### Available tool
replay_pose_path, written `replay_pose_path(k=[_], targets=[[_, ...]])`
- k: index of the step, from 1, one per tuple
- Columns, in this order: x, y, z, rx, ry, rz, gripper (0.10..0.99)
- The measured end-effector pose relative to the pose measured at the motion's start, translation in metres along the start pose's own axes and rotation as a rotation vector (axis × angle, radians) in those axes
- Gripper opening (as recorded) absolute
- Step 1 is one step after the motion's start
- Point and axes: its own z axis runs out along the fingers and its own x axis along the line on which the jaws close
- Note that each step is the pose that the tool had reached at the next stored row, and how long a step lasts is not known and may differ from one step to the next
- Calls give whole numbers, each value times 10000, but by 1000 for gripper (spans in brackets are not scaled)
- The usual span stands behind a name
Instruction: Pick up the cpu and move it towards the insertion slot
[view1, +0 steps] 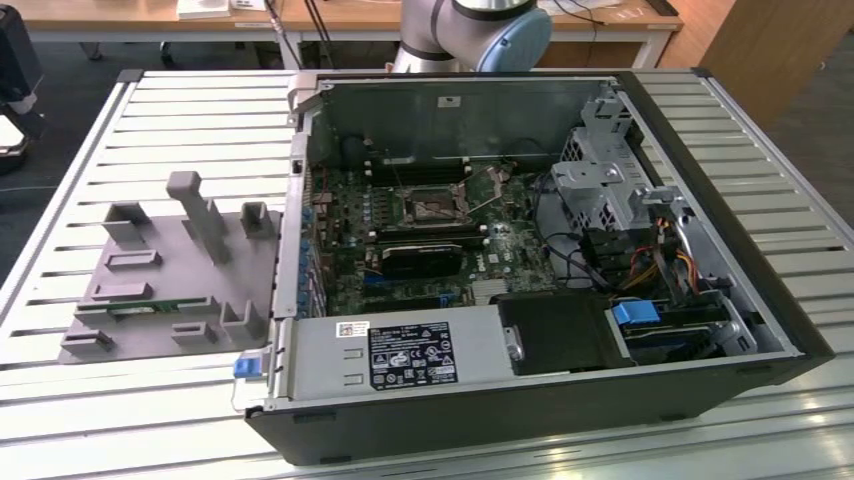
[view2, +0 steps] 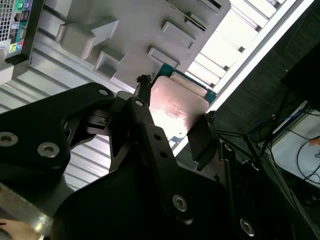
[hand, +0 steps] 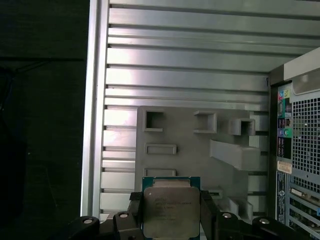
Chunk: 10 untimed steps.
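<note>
cpu (hand: 167, 210), level, silver top upward, edges clamped in jaws, above grey fixture (hand: 190, 155)

Arm (view1: 491, 30) is cut off at the exterior view's upper edge. In the first wrist view, one edge of the cpu (hand: 170, 212) is out of shot, flanks behind the fingers (hand: 135, 218). Slot (view1: 430, 207) lever, too small to tell.

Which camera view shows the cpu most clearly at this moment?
The first wrist view: the cpu faces the camera, its metal top plain between the jaws. In the second wrist view glare washes the cpu, partly behind a jaw.
</note>
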Motion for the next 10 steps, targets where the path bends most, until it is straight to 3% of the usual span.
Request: replay_pose_path(k=[5,10], targets=[[-27,-1,-1,1,3,-1,541],[-123,-2,3,1,2,0,541]])
